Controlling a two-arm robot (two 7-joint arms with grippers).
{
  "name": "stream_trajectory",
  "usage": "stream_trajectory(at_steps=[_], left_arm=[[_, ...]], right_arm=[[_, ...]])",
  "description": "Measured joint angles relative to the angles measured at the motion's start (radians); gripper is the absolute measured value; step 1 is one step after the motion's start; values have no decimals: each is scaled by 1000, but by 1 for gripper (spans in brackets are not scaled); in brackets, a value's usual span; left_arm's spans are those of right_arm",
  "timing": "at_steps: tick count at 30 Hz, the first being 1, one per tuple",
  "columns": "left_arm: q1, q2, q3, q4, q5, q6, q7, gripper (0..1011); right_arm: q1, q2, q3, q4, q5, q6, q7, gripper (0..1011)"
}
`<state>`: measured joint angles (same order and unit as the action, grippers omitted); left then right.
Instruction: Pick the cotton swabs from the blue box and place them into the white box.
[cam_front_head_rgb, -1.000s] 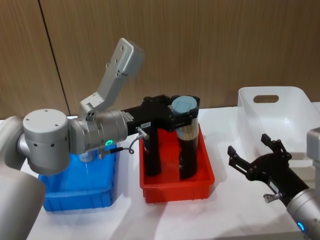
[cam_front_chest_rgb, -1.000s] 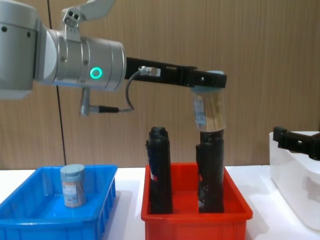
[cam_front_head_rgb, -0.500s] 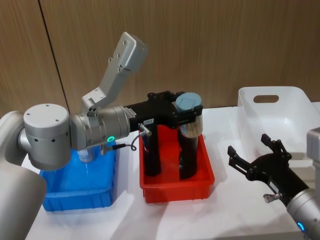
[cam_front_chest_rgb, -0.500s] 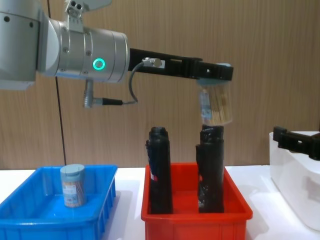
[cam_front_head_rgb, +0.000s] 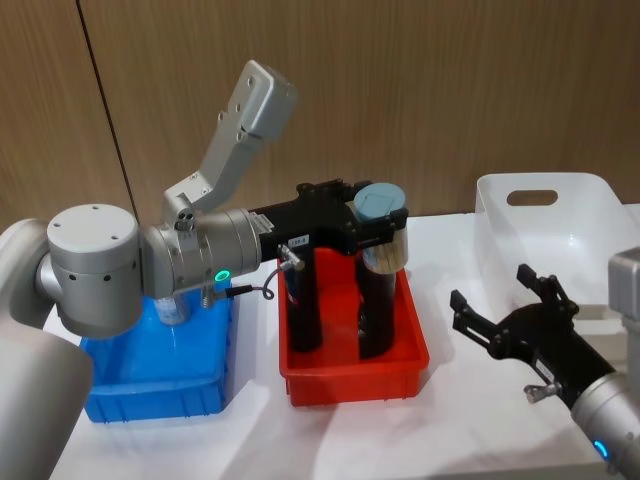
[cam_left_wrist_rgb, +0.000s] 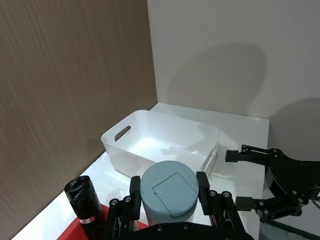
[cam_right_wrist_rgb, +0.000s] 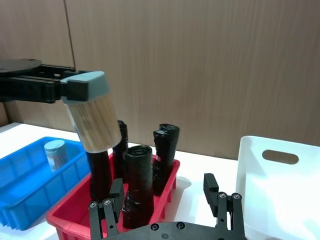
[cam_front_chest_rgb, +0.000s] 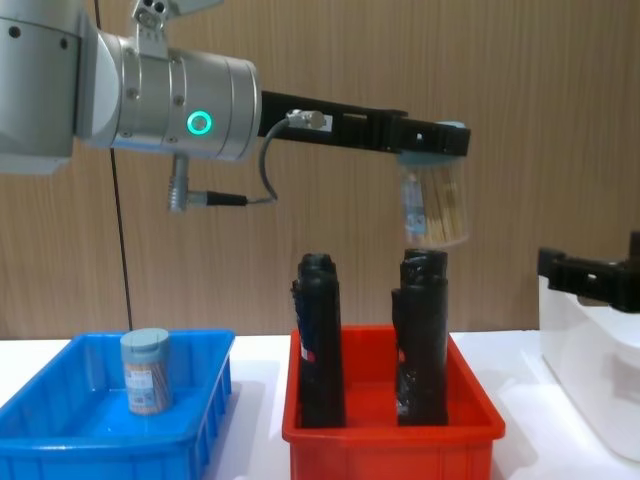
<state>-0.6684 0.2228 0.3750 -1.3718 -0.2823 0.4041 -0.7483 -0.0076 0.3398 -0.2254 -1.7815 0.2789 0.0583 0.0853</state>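
- The left gripper (cam_front_chest_rgb: 432, 140), clamped on a swab tub (cam_front_chest_rgb: 434, 208), has edged rightward, above the black rolls (cam_front_chest_rgb: 424, 330) in the red bin (cam_front_head_rgb: 300, 385), nearing the white box (cam_front_head_rgb: 500, 250).
- A second tub (cam_front_chest_rgb: 146, 372) waits in the blue box (cam_front_head_rgb: 150, 395); the right gripper (cam_front_head_rgb: 492, 290) hangs spread beside the white box.

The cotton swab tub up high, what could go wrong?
The left gripper holds the cotton swab tub only near its lid, so it might slip into the red bin. It hangs above a black roll and could knock it. The open right gripper sits before the white box, maybe in the way.
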Motion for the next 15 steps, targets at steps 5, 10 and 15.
stream_trajectory(at_steps=[5, 10, 15], left_arm=[[0, 0, 0, -1, -1, 1, -1, 669], [-1, 0, 0, -1, -1, 1, -1, 669], [-1, 0, 0, -1, -1, 1, -1, 669]], right_arm=[[16, 3, 1, -19, -10, 42, 32, 1002], [43, 4, 1, -37, -22, 97, 79, 1002], [73, 3, -1, -47, -35, 147, 126, 1002]])
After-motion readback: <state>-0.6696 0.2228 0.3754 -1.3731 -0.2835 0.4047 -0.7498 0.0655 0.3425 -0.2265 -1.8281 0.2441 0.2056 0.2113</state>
